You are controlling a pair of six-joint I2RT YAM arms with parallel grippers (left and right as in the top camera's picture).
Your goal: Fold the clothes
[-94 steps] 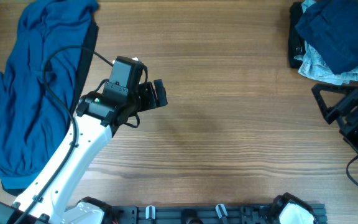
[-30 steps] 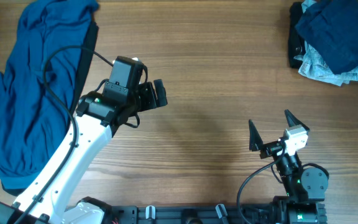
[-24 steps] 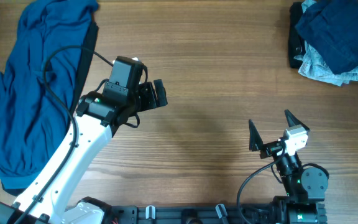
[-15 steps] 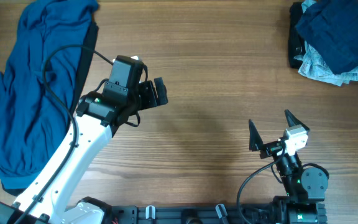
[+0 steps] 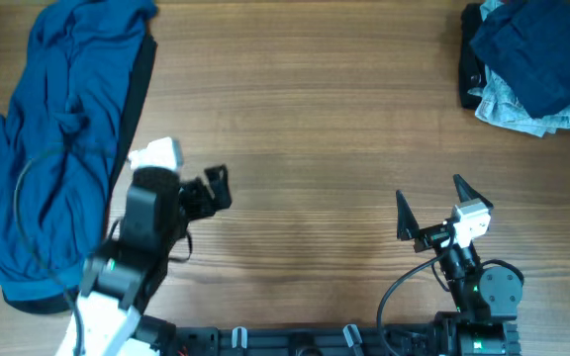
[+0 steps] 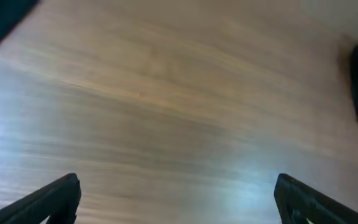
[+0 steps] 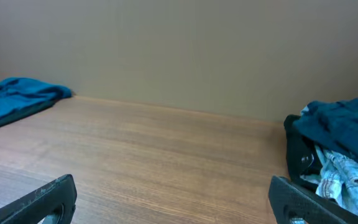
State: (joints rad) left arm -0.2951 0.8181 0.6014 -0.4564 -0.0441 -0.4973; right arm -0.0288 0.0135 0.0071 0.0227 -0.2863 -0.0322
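Since the frame half a second earlier, we had drawn our left arm back toward its base. The left gripper [image 5: 216, 188], which had hung over the middle-left of the table [image 5: 344, 109], now sat nearer the front edge, close to the right side of the blue garment [image 5: 47, 138]. The arm showed blurred from overhead, so we judged it was mid-swing. Our right gripper [image 5: 429, 205] had not shifted and stayed parked near the front right.

Both hands were empty. In the left wrist view our fingers stood at the two bottom corners, spread wide, with only bare wood between them. The right wrist view showed the same wide gap and nothing held.

The blue garment lay crumpled along the left side of the table, with a dark strip showing at its right edge. It was neither flattened nor creased into any fold. The pile of clothes [image 5: 527, 59] sat bunched at the far right corner, a dark blue piece over a pale patterned one, well apart from either hand.

By our reckoning the task had barely begun, since nothing in view looked folded. We still had to take hold of one garment, bring it onto the bare middle of the table, smooth it and fold it. The rest then needed the same.
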